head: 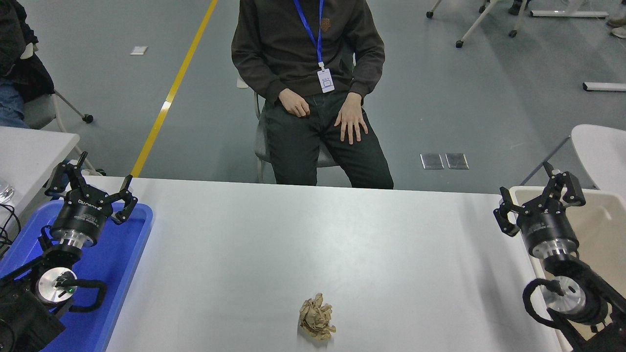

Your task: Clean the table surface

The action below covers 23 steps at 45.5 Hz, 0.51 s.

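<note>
Crumpled tan paper ball (317, 317) still on light grey-white table surface (293, 234); right gripper (537, 201) near table's right edge, left gripper (93, 185) at its left edge, both spread wide and empty, nothing cleared.
</note>
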Tool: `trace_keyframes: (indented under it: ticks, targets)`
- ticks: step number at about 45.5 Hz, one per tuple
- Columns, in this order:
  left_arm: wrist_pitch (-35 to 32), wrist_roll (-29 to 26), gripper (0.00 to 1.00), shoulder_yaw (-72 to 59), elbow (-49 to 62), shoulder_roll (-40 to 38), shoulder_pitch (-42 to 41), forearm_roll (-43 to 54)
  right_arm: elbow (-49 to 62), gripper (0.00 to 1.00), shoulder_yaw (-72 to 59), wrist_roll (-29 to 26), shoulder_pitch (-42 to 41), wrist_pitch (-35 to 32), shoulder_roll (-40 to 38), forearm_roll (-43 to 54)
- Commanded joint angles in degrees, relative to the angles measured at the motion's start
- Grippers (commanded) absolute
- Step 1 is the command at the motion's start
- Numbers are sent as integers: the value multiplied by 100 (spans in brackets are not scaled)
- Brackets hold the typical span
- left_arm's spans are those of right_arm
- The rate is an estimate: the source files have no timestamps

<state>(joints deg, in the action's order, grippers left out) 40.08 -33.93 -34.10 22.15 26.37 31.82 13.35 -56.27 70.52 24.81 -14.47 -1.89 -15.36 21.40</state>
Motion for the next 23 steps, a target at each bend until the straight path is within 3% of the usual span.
trace_keyframes:
  ticks: [1,23]
  targets:
    - [0,0,100,0,0,0,0,1,11,100,155,-3,41,13,385,294]
    - [0,0,100,0,0,0,0,1,-24,100,-222,-108,23,57,-36,294]
